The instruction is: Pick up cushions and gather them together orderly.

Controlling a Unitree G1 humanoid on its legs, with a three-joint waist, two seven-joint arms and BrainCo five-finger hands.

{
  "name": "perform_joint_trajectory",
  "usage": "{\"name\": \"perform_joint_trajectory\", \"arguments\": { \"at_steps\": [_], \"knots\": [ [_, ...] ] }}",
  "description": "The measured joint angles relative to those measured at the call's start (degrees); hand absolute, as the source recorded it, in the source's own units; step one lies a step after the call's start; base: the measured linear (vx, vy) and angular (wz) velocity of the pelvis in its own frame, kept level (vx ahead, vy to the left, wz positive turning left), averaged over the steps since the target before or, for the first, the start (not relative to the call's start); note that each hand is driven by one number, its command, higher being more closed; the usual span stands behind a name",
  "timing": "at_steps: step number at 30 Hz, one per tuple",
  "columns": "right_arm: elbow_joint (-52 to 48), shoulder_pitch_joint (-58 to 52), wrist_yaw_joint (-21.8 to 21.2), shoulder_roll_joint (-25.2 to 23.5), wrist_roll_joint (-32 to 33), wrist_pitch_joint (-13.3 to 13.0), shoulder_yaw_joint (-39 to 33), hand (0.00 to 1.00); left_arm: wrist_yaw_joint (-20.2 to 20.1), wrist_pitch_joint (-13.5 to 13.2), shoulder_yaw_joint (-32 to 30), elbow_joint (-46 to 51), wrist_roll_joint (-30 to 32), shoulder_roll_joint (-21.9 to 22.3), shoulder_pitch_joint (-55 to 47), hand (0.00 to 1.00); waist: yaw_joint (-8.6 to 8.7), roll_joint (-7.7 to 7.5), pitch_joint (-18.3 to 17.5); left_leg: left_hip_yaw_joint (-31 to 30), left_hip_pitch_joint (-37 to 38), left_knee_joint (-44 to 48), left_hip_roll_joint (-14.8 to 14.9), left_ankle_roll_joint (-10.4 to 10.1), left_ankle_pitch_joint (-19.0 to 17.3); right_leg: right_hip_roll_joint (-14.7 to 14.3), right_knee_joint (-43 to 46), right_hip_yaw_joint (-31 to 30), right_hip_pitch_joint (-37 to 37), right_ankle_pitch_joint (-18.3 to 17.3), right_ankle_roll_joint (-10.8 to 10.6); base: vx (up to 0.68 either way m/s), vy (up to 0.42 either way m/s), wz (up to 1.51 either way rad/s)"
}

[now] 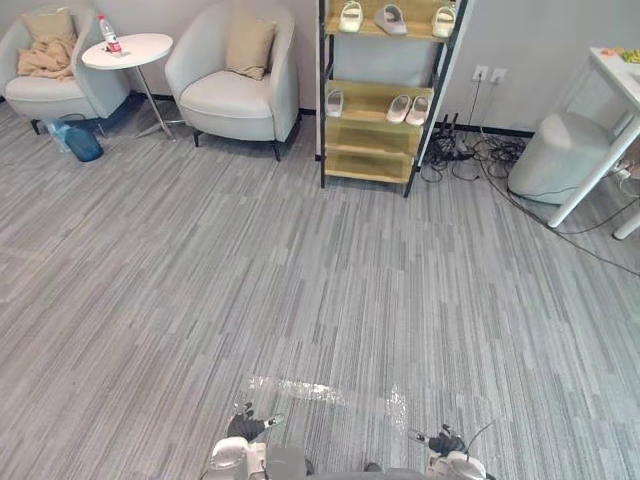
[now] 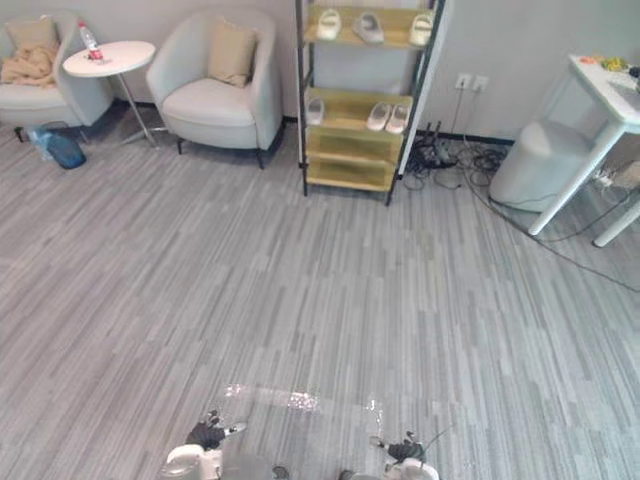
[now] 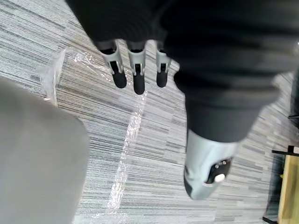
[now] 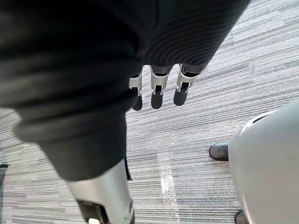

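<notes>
Upper left, one cushion (image 1: 250, 46) leans in the grey armchair (image 1: 238, 98), and a second cushion (image 1: 48, 24) in the far-left chair (image 1: 45, 92). Likely soft and light: pinch a top corner deeply. Your left hand (image 1: 246, 427) and right hand (image 1: 444, 440) hang empty, fingers straight.

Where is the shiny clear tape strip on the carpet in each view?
Left eye view: tape strip low centre, just ahead of the left hand and right hand.
Right eye view: tape strip low centre.
Left wrist view: tape strip on the floor past the fingers.
Right wrist view: fainter tape strip past the fingers.
Shared landmark: the grey striped carpet.
</notes>
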State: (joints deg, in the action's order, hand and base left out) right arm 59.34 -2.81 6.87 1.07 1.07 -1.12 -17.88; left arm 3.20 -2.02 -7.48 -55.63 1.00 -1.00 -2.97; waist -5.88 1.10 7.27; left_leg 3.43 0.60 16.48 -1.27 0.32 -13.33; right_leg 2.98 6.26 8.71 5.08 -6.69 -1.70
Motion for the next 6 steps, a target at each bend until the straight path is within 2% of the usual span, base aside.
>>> {"name": "perform_joint_trajectory", "arguments": {
  "at_steps": [2,6],
  "knots": [
    [-0.02,-0.47,-0.01,0.00,-0.15,-0.15,-0.06,0.00,-0.05,0.02,0.16,-0.30,0.00,0.17,-0.05,0.00,-0.05,0.10,-0.35,-0.78,1.64,-2.30,-1.02,0.87,0.67,0.64,-1.58,0.41,1.58,0.09,-0.34,0.09,0.048,0.19],
    [0.03,-0.89,-0.05,-0.02,-1.08,-0.17,-0.15,0.00,-0.05,0.02,0.66,-1.25,0.00,0.16,-0.13,0.00,-0.12,0.21,-1.57,-1.96,1.94,-4.62,-2.05,1.12,1.70,1.33,-3.08,1.65,1.97,0.30,-0.96,0.06,0.016,0.17]
  ]
}}
